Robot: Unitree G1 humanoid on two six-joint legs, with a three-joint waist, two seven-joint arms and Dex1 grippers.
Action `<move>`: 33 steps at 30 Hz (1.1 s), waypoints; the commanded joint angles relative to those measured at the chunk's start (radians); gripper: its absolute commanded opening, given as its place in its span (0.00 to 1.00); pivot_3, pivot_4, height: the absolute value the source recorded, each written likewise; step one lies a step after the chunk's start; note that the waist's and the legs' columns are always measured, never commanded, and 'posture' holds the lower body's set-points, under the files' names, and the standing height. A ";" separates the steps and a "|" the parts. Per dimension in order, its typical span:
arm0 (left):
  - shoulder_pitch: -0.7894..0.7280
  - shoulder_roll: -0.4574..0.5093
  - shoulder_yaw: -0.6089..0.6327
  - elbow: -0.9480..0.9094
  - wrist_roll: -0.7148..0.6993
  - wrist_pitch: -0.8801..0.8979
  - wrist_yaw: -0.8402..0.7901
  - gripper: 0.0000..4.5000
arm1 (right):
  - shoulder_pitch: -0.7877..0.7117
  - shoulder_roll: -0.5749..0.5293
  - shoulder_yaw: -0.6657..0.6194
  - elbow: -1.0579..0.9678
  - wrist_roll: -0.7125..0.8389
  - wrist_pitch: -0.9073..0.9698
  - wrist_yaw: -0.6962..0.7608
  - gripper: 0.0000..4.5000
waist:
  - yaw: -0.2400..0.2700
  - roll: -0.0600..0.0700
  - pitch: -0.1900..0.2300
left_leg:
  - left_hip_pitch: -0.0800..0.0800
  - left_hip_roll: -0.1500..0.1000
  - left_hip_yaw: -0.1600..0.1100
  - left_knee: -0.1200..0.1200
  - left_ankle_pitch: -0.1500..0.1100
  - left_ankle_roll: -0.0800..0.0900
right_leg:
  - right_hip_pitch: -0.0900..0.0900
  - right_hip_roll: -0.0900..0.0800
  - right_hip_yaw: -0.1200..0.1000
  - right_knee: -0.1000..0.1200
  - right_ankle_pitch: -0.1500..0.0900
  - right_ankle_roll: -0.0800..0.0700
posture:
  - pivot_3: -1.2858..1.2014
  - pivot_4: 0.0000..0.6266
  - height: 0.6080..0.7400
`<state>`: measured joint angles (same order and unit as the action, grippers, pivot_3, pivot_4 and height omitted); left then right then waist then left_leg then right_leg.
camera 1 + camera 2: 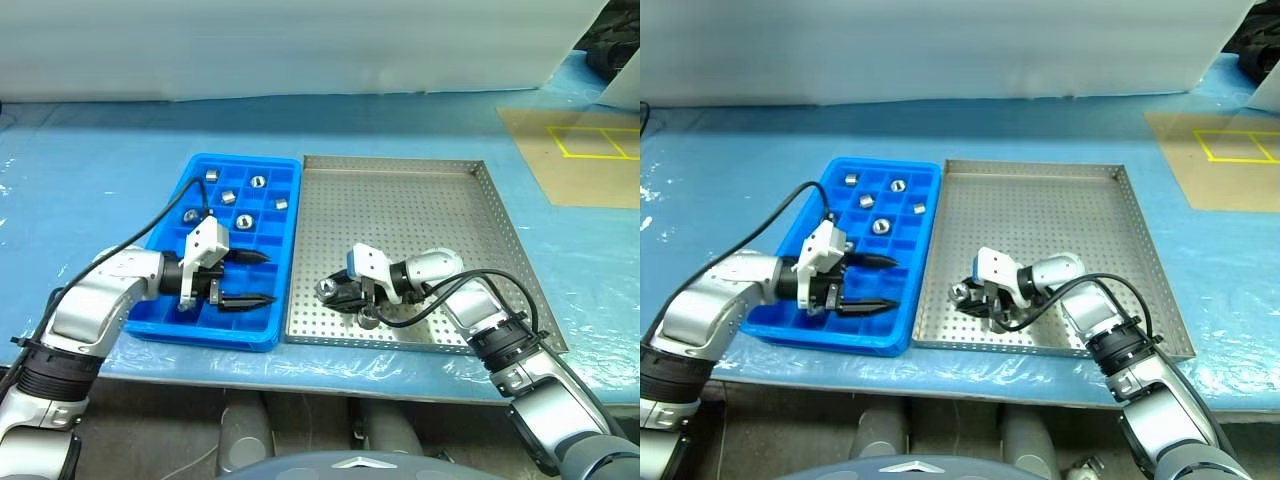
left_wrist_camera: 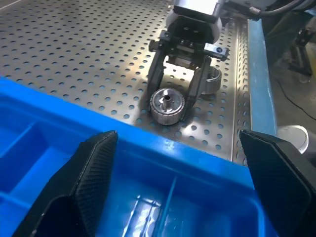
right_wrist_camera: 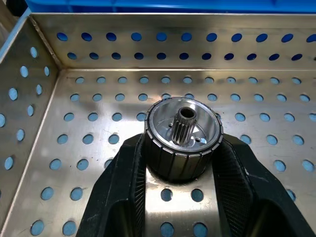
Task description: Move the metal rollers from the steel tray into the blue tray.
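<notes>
The steel tray lies right of the blue tray. My right gripper rests low at the steel tray's front left corner, shut on a metal roller with a toothed hub; the left wrist view shows the same roller between the black fingers. A second roller lies just in front of that gripper, near the front rim. Several rollers sit in the blue tray's far compartments. My left gripper hovers open over the blue tray's front right compartments, pointing toward the steel tray.
Both trays sit on a table covered in blue film. A brown board with yellow tape lies at the back right, and a white sheet runs along the back. The blue tray's rim stands between the two grippers.
</notes>
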<state>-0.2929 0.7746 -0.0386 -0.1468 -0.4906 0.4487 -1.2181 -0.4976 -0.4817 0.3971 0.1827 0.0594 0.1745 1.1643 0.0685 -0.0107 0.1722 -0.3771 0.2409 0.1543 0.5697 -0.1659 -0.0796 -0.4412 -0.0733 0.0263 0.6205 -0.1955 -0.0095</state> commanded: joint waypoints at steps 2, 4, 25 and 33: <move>-0.018 0.063 0.141 0.024 -0.062 0.031 -0.001 0.94 | -0.034 0.000 -0.078 -0.101 0.129 0.148 0.046 0.36 | 0.000 0.000 0.000 | 0.000 0.000 0.000 0.000 0.000 0.000 | 0.000 0.000 0.000 0.000 0.000 0.000 | 0.52 0.24 1.00; -0.031 0.077 0.185 0.053 -0.077 0.039 0.007 0.94 | -0.073 0.013 -0.099 -0.097 0.143 0.183 0.031 0.36 | 0.000 0.000 0.000 | 0.000 0.000 0.000 0.000 0.000 0.000 | 0.000 0.000 0.000 0.000 0.000 0.000 | 0.53 0.24 1.00; 0.038 0.105 0.300 0.055 -0.046 0.003 0.110 0.94 | -0.405 0.363 -0.108 0.438 0.035 -0.190 -0.125 0.36 | 0.016 0.000 0.000 | -0.007 0.001 -0.003 -0.004 0.002 -0.003 | -0.004 0.000 -0.005 -0.002 -0.003 -0.003 | 0.58 0.24 1.00; 0.055 0.091 0.289 0.000 -0.068 0.035 0.133 0.94 | -0.379 0.375 -0.127 0.451 0.058 -0.162 -0.088 0.52 | 0.026 0.000 0.000 | -0.006 0.002 -0.004 -0.004 0.001 -0.003 | -0.004 0.000 -0.006 0.000 -0.003 -0.003 | 0.57 0.24 1.00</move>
<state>-0.2319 0.8634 0.2314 -0.1202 -0.5453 0.4825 -1.0866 -0.8775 -0.1151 0.2950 0.6699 0.0945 0.0128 1.0752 0.0949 -0.0111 0.1723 -0.3828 0.2428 0.1507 0.5654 -0.1644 -0.0822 -0.4456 -0.0735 0.0204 0.6211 -0.1989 -0.0128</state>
